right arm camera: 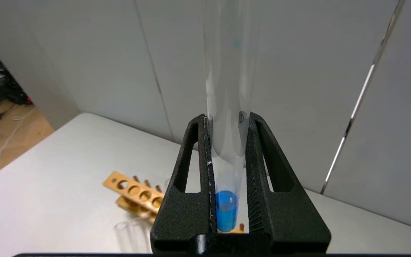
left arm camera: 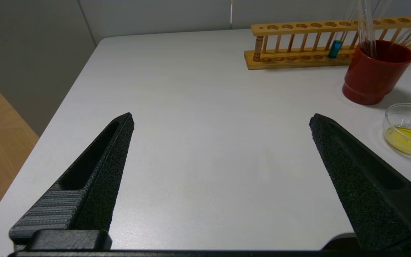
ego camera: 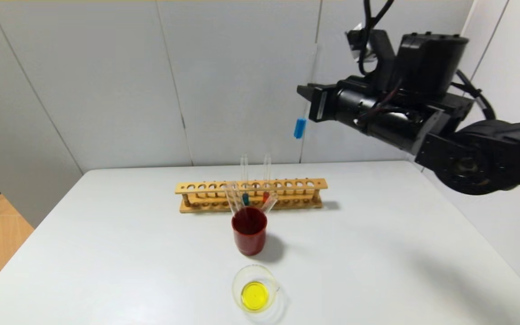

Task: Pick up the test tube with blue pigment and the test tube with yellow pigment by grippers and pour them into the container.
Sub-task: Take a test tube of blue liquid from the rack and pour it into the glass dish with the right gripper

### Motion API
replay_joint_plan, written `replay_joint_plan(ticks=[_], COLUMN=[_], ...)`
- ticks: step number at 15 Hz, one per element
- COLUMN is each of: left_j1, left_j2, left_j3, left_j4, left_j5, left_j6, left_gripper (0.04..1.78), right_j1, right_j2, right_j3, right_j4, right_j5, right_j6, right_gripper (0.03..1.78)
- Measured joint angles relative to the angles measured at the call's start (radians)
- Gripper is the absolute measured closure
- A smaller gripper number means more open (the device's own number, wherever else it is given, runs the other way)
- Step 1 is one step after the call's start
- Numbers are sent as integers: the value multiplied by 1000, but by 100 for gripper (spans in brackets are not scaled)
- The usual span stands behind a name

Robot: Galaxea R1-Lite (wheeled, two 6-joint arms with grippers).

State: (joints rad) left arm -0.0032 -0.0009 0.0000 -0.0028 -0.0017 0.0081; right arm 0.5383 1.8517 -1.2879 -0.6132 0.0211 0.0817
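Note:
My right gripper [ego camera: 306,94] is shut on the test tube with blue pigment [ego camera: 300,127] and holds it upright, high above the rack near the back wall. In the right wrist view the tube [right arm camera: 226,210] stands between the fingers of this gripper [right arm camera: 227,119], blue liquid at its bottom. The container [ego camera: 242,273], a low glass dish, sits at the table's front with yellow liquid in it; it also shows in the left wrist view [left arm camera: 405,105]. No tube with yellow liquid is in view. My left gripper [left arm camera: 222,117] is open and empty over the table's left part.
A wooden rack [ego camera: 296,184] stands at the back, holding a tube with teal liquid [ego camera: 245,198] and one with orange-red liquid [ego camera: 266,196]. A dark red cup [ego camera: 249,237] with empty tubes stands between rack and dish. The table ends left and right.

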Motion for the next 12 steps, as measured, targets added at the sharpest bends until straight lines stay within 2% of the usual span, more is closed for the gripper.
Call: replay_joint_plan(ticks=[4,7,10,12], left_j1=[0,0,0,0], left_j2=[0,0,0,0], left_j3=[0,0,0,0], left_j4=[0,0,0,0], left_j5=[0,0,0,0], left_j6=[0,0,0,0], left_gripper=[8,8,8,8], right_j1=[76,120,135,138], right_j2=[-190,-267,-284,-260], right_j3=[260,477,677,758], right_j4=[5,-21,-104,-140], right_j5=[-9,-16,-16,-15], right_j6=[-26,-76,-191,-303], right_gripper=[148,148,148,148])
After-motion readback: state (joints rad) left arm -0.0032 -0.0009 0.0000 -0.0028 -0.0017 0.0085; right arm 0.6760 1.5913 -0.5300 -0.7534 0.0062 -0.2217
